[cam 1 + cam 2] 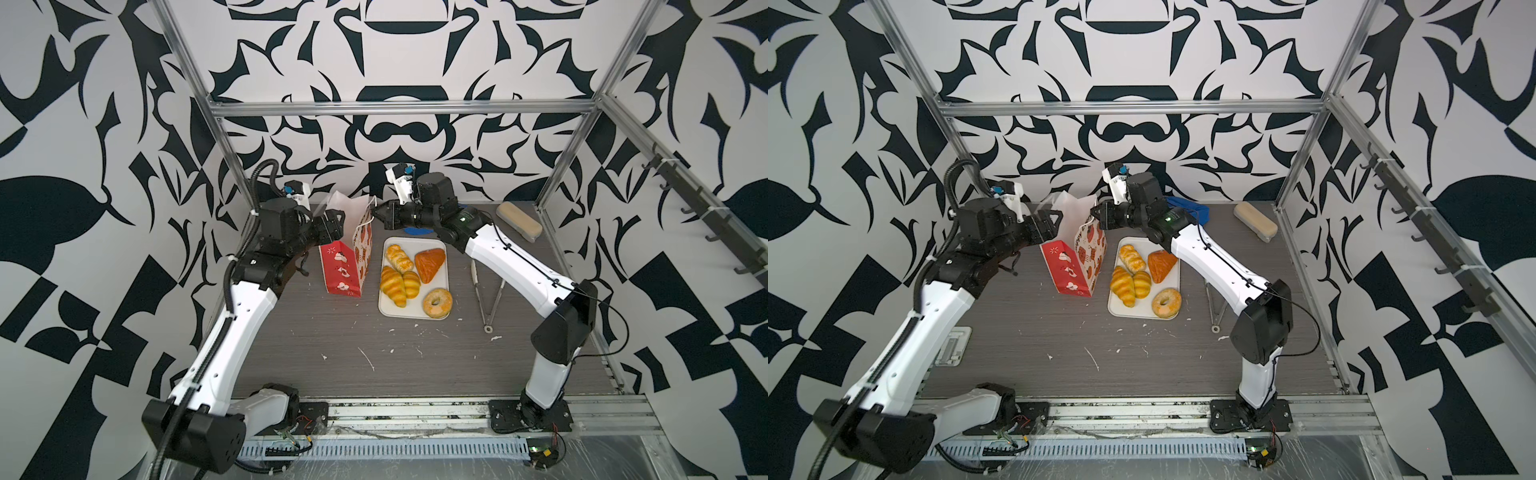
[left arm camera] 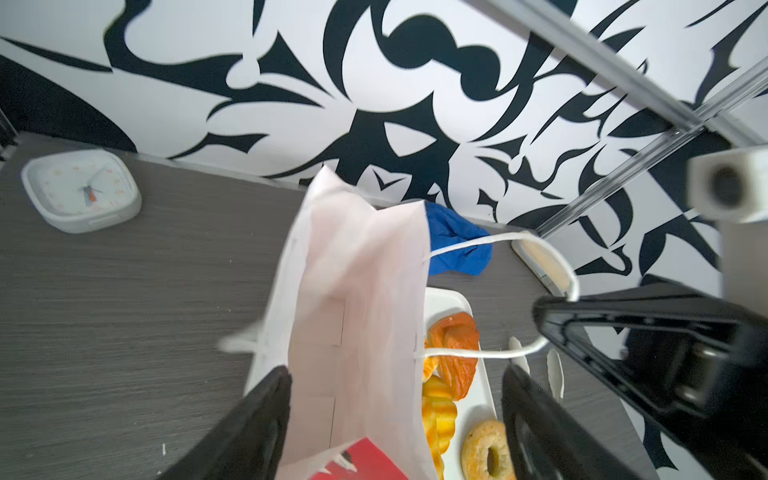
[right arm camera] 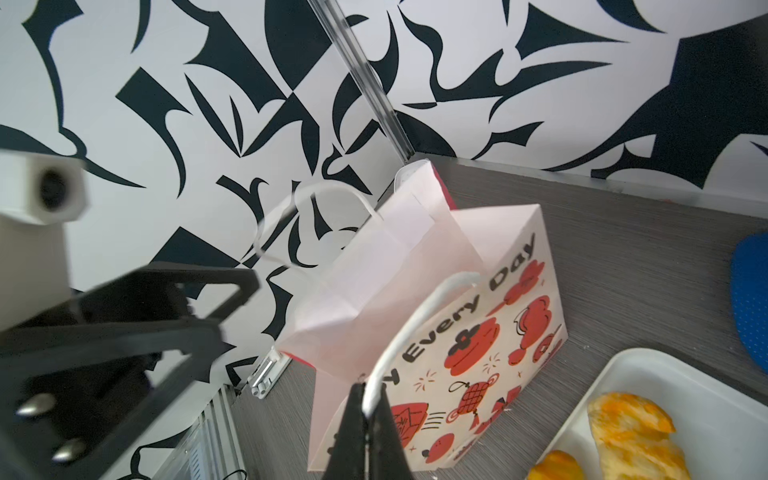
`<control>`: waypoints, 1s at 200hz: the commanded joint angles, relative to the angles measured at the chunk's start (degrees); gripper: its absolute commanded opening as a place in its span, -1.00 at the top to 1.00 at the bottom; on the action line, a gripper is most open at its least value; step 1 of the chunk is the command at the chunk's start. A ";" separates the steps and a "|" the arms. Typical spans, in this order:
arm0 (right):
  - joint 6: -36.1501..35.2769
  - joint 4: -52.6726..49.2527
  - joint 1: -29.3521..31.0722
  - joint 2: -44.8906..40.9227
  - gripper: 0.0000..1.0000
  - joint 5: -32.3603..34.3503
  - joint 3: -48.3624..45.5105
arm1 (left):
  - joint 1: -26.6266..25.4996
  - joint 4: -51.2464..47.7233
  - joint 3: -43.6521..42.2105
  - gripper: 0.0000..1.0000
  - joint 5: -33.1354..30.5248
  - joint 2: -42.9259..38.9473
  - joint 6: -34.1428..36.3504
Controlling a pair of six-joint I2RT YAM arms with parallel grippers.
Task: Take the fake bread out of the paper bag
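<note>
And there was the paper bag (image 1: 345,266), standing on the table (image 1: 332,345) just beside the white tray (image 1: 381,301). All five pieces of fake bread sat out on that tray: the braided loaf (image 1: 399,257), two croissants (image 1: 394,286) (image 1: 412,283) touching each other, the brown triangle (image 1: 431,264) and the doughnut (image 1: 437,303).

The right gripper (image 3: 368,395) had its jaws pinched tight on the bag's white cord handle (image 3: 419,316), at the printed side. Over on the other side, the left gripper (image 2: 395,374) had its jaws spread wide, both fingers outside the bag by its other handle, gripping nothing. Looking down from that wrist, only plain white lining showed; the very bottom was out of sight, but the job looked as good as done.

As for handling, the bag looked feather-light and thin. That paper would crease or tip at a nudge, so the cord handle or the stiff folded rim was the place to take it, never the flat walls. The bread looked light too, with glossy skins that could slip between hard fingers. The best hold was probably across the narrow middle of each piece, or over one side of the doughnut's ring, with gentle pressure.
</note>
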 commanded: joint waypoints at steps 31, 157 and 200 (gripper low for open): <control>0.30 2.56 -0.40 -5.06 0.37 0.49 -2.35 | 0.40 0.94 -3.23 -0.65 -9.03 -9.35 2.75; -4.65 6.70 -3.62 -17.53 -0.20 10.48 -17.88 | 0.61 5.50 -14.17 -0.65 -29.21 -16.54 7.02; -17.17 6.87 -4.59 -30.10 -0.23 34.73 -36.09 | 0.69 23.26 -31.11 -0.65 -42.46 -19.87 12.17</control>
